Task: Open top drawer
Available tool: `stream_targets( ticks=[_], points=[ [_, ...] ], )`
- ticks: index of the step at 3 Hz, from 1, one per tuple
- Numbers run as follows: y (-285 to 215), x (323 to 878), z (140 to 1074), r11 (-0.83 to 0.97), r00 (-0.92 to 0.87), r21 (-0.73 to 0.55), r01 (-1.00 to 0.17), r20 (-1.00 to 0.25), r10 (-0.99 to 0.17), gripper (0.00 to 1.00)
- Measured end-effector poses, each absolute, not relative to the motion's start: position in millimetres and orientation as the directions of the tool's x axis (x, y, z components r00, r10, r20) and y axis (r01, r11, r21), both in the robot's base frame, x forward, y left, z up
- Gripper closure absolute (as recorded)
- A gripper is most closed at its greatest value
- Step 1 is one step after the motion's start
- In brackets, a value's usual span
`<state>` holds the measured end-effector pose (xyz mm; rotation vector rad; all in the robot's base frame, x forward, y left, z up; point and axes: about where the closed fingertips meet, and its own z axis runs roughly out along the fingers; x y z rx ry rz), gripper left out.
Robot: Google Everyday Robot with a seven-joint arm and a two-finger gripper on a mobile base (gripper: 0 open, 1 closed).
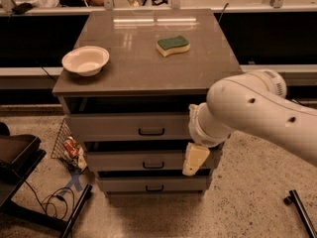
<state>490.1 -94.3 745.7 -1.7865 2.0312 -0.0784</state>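
Hanging below a thick white arm [257, 110], the cream-coloured hand [195, 158] sits in front of the right end of the middle drawer [133, 160]. Whether it is apart or together cannot be told, and it holds nothing that shows; whether it touches the drawer front behind it is unclear.

The top drawer [114, 126] lies just above the hand and runs off to its left, with its small dark handle [151, 131] up and to the left of the hand. A bottom drawer [129, 184] sits lower and left. That makes three grey drawers, each with one handle, and their insides are hidden.

Higher up on the table [138, 73], far left of the hand, stands one white bowl [85, 60] with a plain white inside. One green-topped sponge [173, 45] lies well above the hand. One wire basket [63, 138], low to the far left on the floor, holds colourful packets.
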Motion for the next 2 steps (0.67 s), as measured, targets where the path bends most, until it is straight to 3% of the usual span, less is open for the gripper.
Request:
stream_targets(
  ticks=[2],
  points=[
    [-39,520,675,0.088,-0.037,-0.291,-0.953,-0.176,-0.984,0.00]
  ],
)
